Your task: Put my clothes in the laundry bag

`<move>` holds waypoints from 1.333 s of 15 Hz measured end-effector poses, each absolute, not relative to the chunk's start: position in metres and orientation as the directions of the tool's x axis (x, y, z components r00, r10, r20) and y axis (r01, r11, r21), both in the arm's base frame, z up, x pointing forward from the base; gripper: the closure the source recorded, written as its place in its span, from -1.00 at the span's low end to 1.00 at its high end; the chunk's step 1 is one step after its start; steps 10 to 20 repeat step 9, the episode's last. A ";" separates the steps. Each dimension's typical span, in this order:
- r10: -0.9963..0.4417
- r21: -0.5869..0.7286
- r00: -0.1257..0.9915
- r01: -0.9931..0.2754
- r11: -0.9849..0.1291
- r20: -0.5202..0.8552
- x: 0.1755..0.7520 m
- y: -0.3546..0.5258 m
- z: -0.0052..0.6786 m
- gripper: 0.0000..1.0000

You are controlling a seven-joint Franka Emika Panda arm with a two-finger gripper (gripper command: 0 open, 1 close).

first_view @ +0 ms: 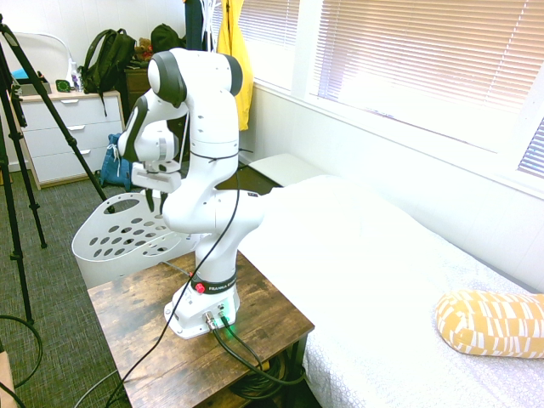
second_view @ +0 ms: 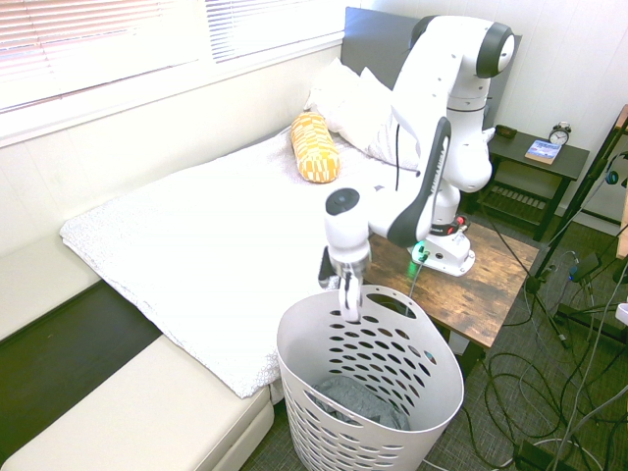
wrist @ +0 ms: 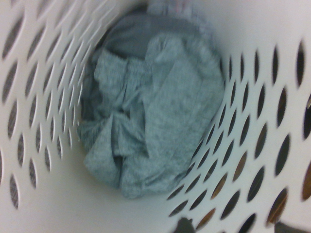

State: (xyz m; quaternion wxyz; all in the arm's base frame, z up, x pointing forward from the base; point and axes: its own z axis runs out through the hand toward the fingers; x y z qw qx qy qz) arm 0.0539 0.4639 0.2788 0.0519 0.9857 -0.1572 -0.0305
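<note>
The gripper (second_view: 350,297) hangs over the mouth of the 1 white laundry basket (second_view: 432,392), pointing down, fingers slightly parted and holding nothing. 1 crumpled grey garment (wrist: 146,121) lies at the basket's bottom.

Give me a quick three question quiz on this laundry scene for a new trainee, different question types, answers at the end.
1. True or false: the clothes lie at the bottom of the laundry basket.
2. Over what does the tool hang? A) bed B) basket C) wooden table
3. Fill in: the patterned pillow on the bed is yellow and ____.

Key: 1 true; 2 B; 3 white.
</note>
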 end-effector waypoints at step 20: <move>-0.569 0.065 0.814 -0.578 -0.814 0.113 0.388 0.200 0.354 -1.00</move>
